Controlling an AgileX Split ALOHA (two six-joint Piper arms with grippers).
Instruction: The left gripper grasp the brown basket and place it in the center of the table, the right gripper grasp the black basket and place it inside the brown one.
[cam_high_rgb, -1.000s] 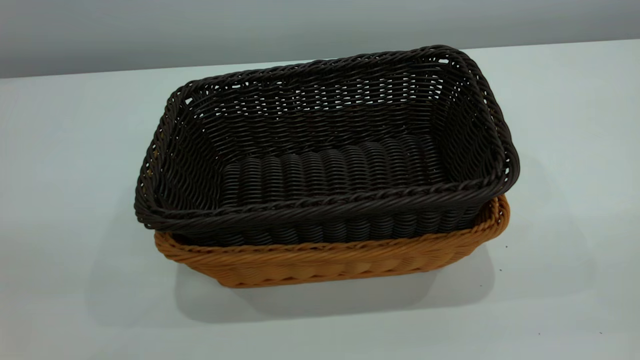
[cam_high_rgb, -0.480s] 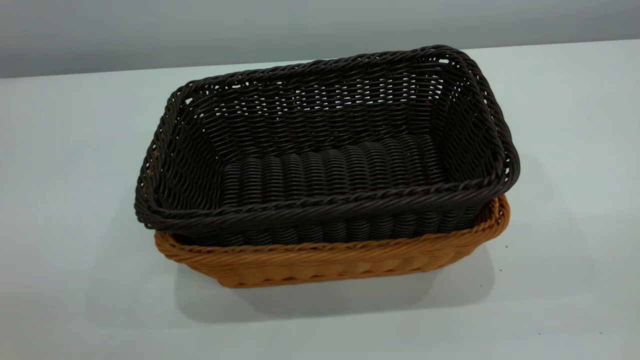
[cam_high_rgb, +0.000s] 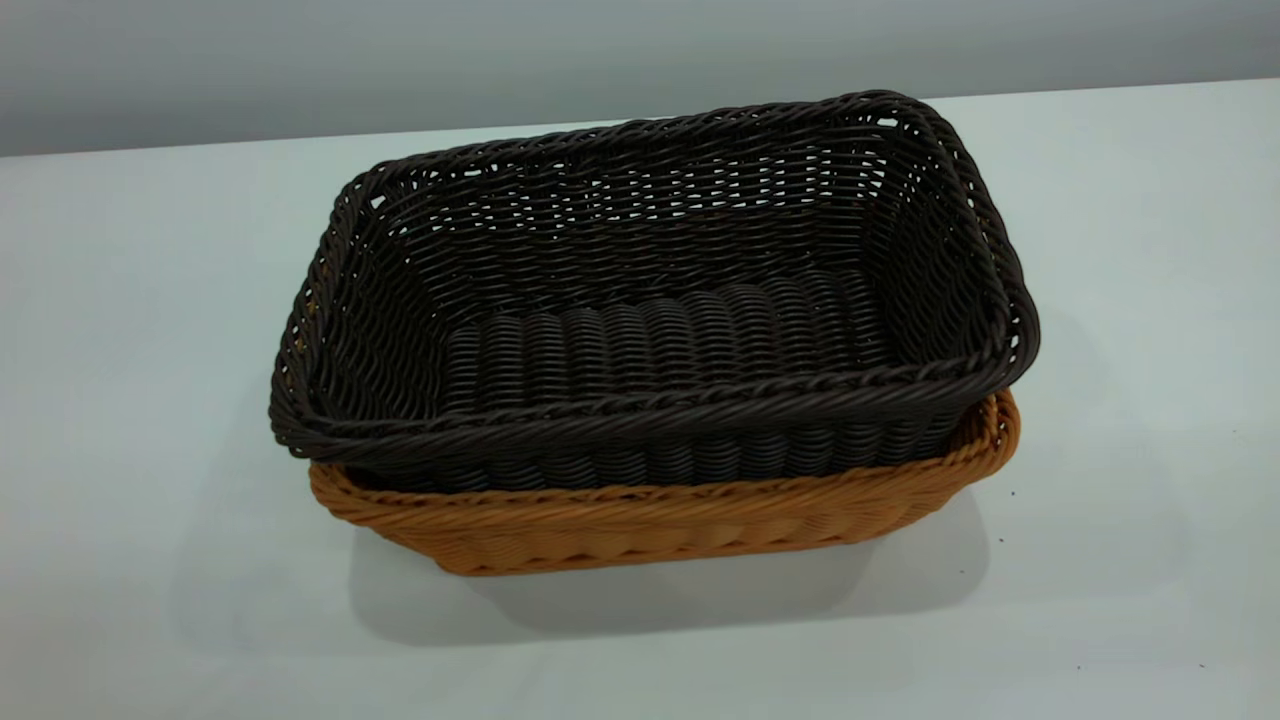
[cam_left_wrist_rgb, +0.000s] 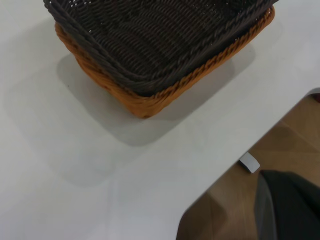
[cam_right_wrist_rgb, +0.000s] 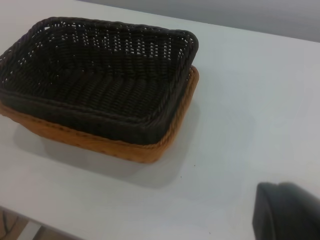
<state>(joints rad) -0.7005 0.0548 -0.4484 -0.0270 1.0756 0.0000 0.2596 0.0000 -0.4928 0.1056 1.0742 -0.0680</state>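
Note:
The black basket sits nested inside the brown basket near the middle of the white table, its dark rim riding above the orange-tan rim. Nothing lies inside it. No arm shows in the exterior view. The left wrist view looks at one corner of the stacked pair, black basket over brown basket, from well away; a dark blurred part of my left gripper fills its corner. The right wrist view shows both baskets from a distance, with a black part of my right gripper over bare table, touching nothing.
A grey wall runs behind the table's far edge. In the left wrist view the table's edge curves past a wooden floor, where a small white piece sits. White tabletop surrounds the baskets on all sides.

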